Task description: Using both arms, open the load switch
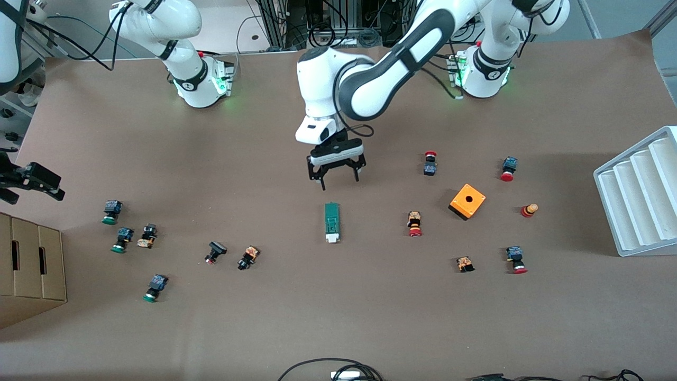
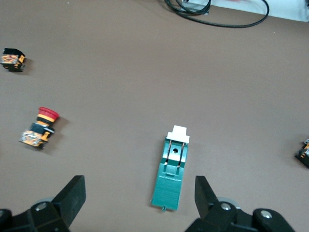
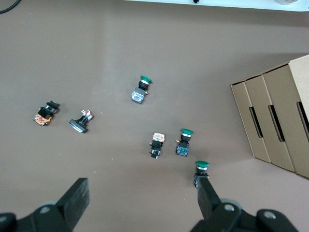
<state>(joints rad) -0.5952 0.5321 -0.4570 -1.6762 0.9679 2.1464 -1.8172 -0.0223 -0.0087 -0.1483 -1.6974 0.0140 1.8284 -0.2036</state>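
Left gripper [image 1: 337, 180] is up in the air with its fingers spread wide and nothing between them, hanging over bare table just up from the load switch [image 1: 332, 223] in the front view. That green bar lies flat near the middle of the table, its white block at the end nearer the front camera. An orange cube [image 1: 467, 201] sits toward the left arm's end, with red-capped push-buttons [image 1: 414, 224] scattered around it. Right gripper [image 1: 37, 180] hovers at the right arm's end of the table, over the spot by the cardboard boxes [image 1: 31, 262], with green-capped push-buttons [image 1: 111, 211] close by.

Left wrist view: both black fingers [image 2: 72, 195] are splayed apart, and the load switch [image 2: 171, 175] lies on the table between them and a bit ahead, not touched.

Right wrist view: the right gripper [image 3: 142, 200] is spread fully too, gripping nothing, looking down on green-capped push-buttons [image 3: 184, 141] and the cardboard boxes [image 3: 277, 118].
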